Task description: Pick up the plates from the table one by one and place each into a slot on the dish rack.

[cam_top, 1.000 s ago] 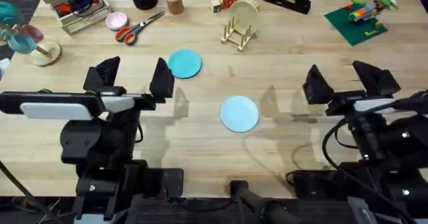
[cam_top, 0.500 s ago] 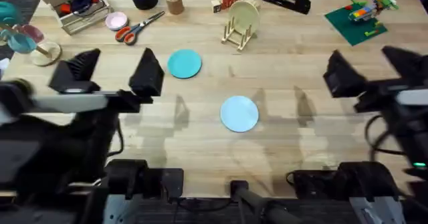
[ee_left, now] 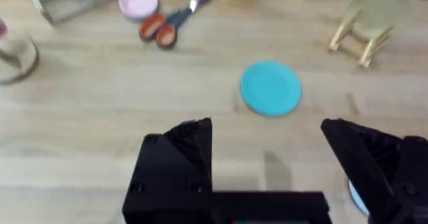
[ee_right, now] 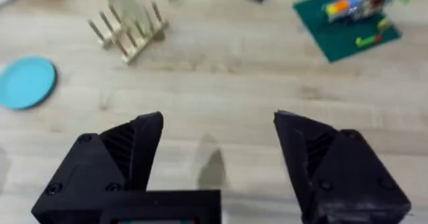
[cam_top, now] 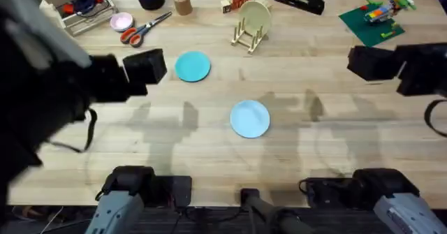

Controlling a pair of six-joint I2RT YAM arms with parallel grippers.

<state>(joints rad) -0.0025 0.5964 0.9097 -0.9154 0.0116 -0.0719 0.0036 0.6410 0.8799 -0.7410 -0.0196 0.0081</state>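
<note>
Light plank surface (cam_top: 209, 150) carries both plates flat, teal plate (cam_top: 192, 66) at ten o'clock of pale blue plate (cam_top: 249, 118), dish rack (cam_top: 249, 33) beyond; with left gripper (ee_left: 267, 157) and right gripper (ee_right: 217, 164) jaws apart and empty, pinching one rim edge-on seems best.

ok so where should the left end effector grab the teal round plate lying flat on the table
Grip the rim of the teal round plate. It lies flat on the light wooden table, so only its thin edge gives a hold: come down from above with one finger outside the rim and one over the plate's top. The near-left rim, facing the left end effector, looks easiest, since the orange-handled scissors lie beyond the far side.
</note>
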